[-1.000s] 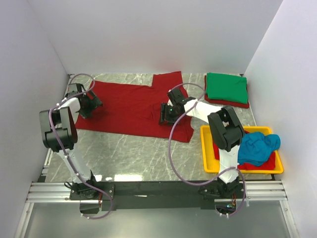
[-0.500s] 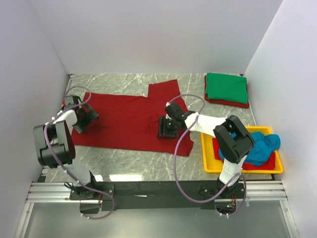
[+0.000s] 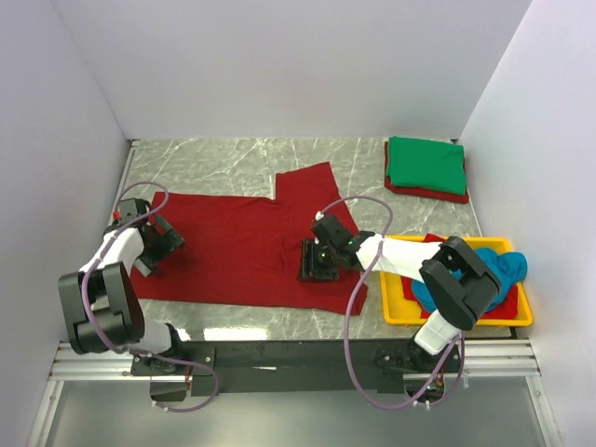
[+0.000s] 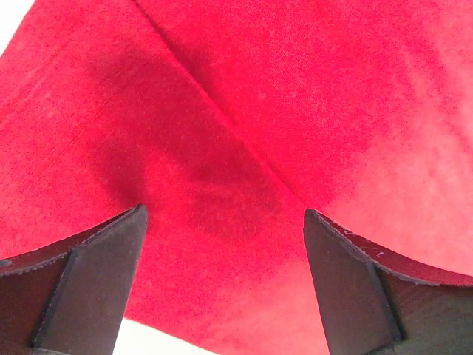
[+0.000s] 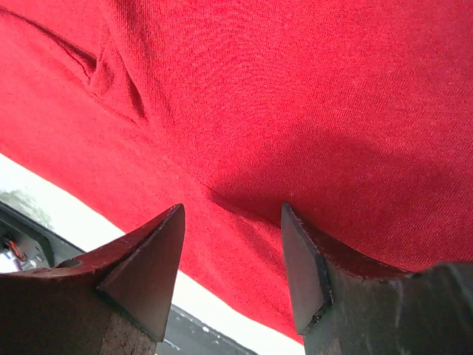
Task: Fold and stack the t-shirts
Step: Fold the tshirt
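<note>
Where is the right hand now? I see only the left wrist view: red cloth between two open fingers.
Observer: The right hand is low over the near right part of the same red t-shirt, which lies spread out.
Operator: Is it open also?
Observer: Yes, in the right wrist view its fingers stand apart over the cloth.
Operator: Is any shirt folded already?
Observer: A folded green t-shirt lies on a folded dark red one in the far right corner.
</note>
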